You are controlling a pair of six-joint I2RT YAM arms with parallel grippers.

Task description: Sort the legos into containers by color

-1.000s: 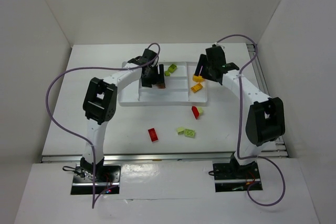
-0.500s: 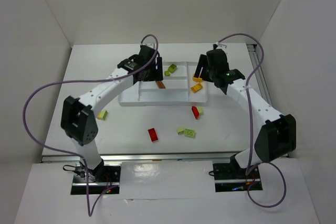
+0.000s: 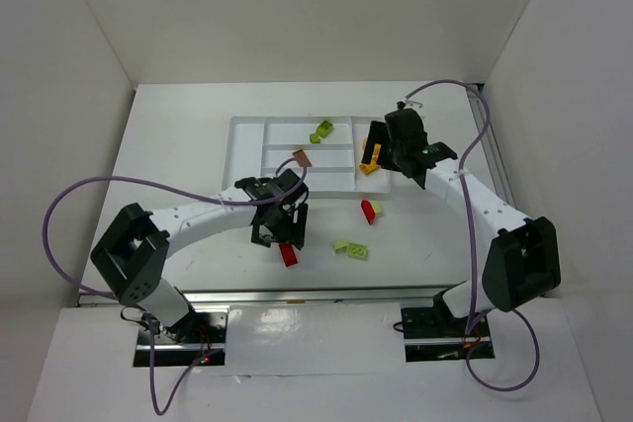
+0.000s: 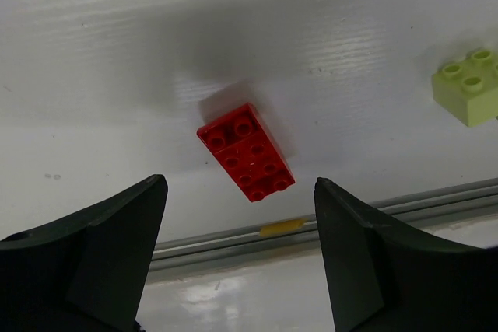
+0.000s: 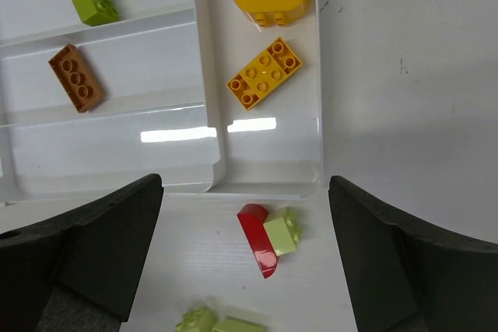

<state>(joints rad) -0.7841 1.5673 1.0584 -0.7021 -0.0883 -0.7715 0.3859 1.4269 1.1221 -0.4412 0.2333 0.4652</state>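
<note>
Left gripper (image 4: 240, 215): jaws apart; red lego (image 4: 247, 152) on desk (image 4: 93, 52) at their 12 o'clock.
Right gripper (image 5: 245, 192): jaws apart above tray (image 5: 109, 149) near rim.
Yellow legos (image 5: 264, 72): right-end compartment, seen whole only from right wrist.

Bright, even overhead light; soft shadows; glare streaks on tray (image 5: 117, 153); wrist cams' fg blurred.

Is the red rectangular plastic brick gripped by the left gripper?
No, the red rectangular plastic brick lies flat on the table, untouched, under the open left gripper.
</note>
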